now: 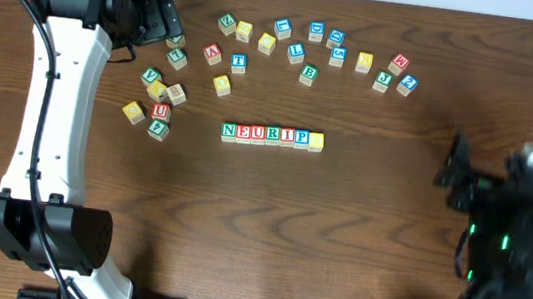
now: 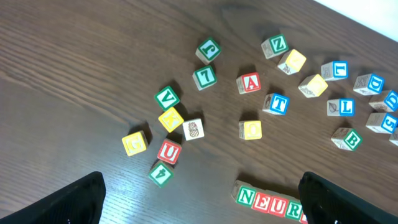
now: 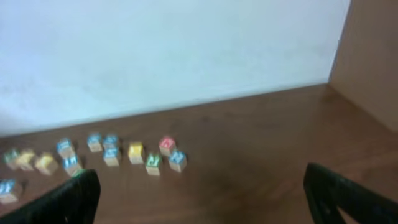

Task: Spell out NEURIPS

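- The NEURIPS row (image 1: 273, 136) lies at the centre of the overhead frame: seven cubes touching, the last one yellow-topped.
- The loose cubes (image 1: 296, 51) are scattered above it and to its upper left on the table (image 1: 337, 238).
- At upper left, the left gripper (image 1: 172, 26) has its jaws apart and holds nothing.
- At the right edge, the right gripper (image 1: 457, 169) is also spread wide and holds nothing.

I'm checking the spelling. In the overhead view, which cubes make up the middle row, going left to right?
N cube → E cube → U cube → R cube → I cube → P cube → yellow-topped cube
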Controlling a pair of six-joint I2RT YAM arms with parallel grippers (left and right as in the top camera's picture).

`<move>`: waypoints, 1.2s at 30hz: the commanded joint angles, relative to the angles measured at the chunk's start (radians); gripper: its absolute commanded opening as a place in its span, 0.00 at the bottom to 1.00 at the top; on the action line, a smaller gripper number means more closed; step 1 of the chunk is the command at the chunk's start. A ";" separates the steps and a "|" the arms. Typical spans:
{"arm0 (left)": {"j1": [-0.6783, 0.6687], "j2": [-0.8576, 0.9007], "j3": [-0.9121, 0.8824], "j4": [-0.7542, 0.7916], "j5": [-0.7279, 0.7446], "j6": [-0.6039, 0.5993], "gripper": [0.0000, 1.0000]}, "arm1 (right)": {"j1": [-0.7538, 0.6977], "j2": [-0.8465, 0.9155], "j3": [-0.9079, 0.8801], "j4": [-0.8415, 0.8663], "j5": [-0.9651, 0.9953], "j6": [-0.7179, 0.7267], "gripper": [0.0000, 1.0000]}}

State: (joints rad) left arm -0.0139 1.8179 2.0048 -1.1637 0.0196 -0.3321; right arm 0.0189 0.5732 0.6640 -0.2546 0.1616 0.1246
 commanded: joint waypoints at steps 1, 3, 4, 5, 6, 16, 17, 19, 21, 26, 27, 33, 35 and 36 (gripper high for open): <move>0.004 0.008 -0.005 -0.002 -0.013 0.010 0.98 | -0.031 -0.172 -0.189 0.077 -0.038 -0.006 0.99; 0.004 0.008 -0.005 -0.002 -0.013 0.010 0.98 | -0.039 -0.249 -0.273 0.115 -0.044 -0.005 0.99; 0.004 0.008 -0.005 -0.002 -0.013 0.010 0.98 | -0.040 -0.293 -0.320 0.132 -0.045 -0.006 0.99; 0.004 0.008 -0.005 -0.002 -0.013 0.010 0.98 | -0.040 -0.325 -0.354 0.142 -0.044 -0.006 0.99; 0.004 0.008 -0.005 -0.002 -0.013 0.010 0.98 | -0.040 -0.360 -0.393 0.151 -0.045 -0.006 0.99; 0.004 0.008 -0.005 -0.002 -0.013 0.010 0.98 | -0.040 -0.535 -0.588 0.154 -0.056 -0.006 0.99; 0.004 0.008 -0.005 -0.002 -0.013 0.010 0.98 | -0.040 -0.552 -0.607 0.155 -0.056 -0.006 0.99; 0.004 0.008 -0.005 -0.002 -0.013 0.010 0.98 | -0.040 -0.566 -0.621 0.155 -0.056 -0.006 0.99; 0.004 0.008 -0.005 -0.002 -0.013 0.010 0.98 | -0.040 -0.568 -0.638 0.163 -0.056 -0.006 0.99; 0.004 0.008 -0.005 -0.002 -0.013 0.010 0.98 | -0.040 -0.568 -0.658 0.192 -0.056 -0.006 0.99; 0.004 0.008 -0.005 -0.002 -0.013 0.010 0.98 | -0.040 -0.568 -0.659 0.192 -0.056 -0.006 0.99; 0.004 0.008 -0.005 -0.002 -0.013 0.010 0.98 | -0.040 -0.568 -0.658 0.192 -0.056 -0.006 0.99; 0.004 0.008 -0.005 -0.002 -0.013 0.010 0.98 | -0.040 -0.568 -0.658 0.192 -0.056 -0.006 0.99; 0.004 0.008 -0.005 -0.002 -0.013 0.010 0.98 | -0.040 -0.568 -0.658 0.192 -0.056 -0.006 0.99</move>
State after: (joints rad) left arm -0.0139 1.8179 2.0048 -1.1637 0.0193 -0.3321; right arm -0.0132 0.0147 0.0109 -0.0639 0.1081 0.1246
